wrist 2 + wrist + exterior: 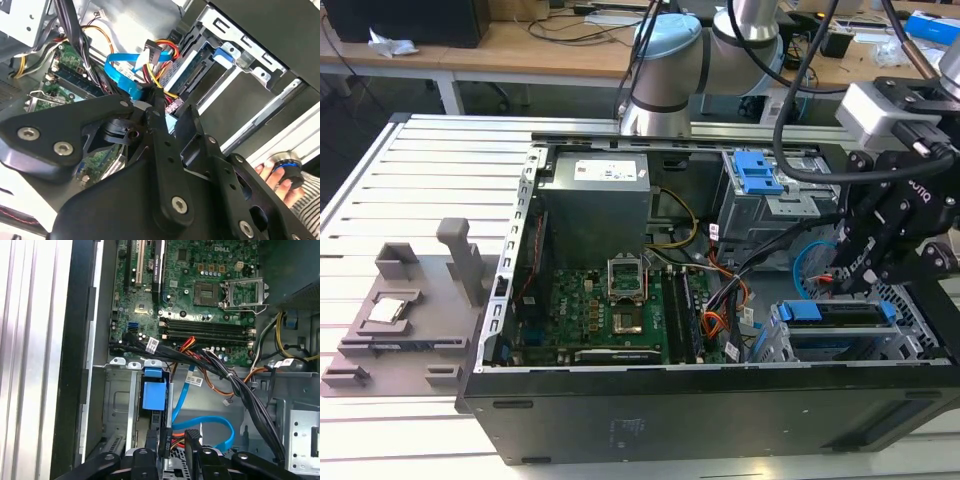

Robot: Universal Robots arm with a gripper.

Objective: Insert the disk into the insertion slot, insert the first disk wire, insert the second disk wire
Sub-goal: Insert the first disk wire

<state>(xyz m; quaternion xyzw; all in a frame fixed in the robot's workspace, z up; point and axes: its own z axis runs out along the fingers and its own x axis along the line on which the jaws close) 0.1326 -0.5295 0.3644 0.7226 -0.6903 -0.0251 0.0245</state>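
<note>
I judged this wire step wanted the wire's end squared to the disk [840, 318], then a slow, straight push. One disk sat in the one insertion slot [775, 345]. My gripper [171, 114] hung close by among one blue data cable [124, 76] and one red-and-yellow power lead [161, 50]; I could not tell whether it held anything

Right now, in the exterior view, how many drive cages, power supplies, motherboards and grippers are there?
Drive cages: 2 (the insertion slot, the blue-latched bay)
Power supply: 1
Motherboard: 1
Gripper: 1
Total: 5
</note>
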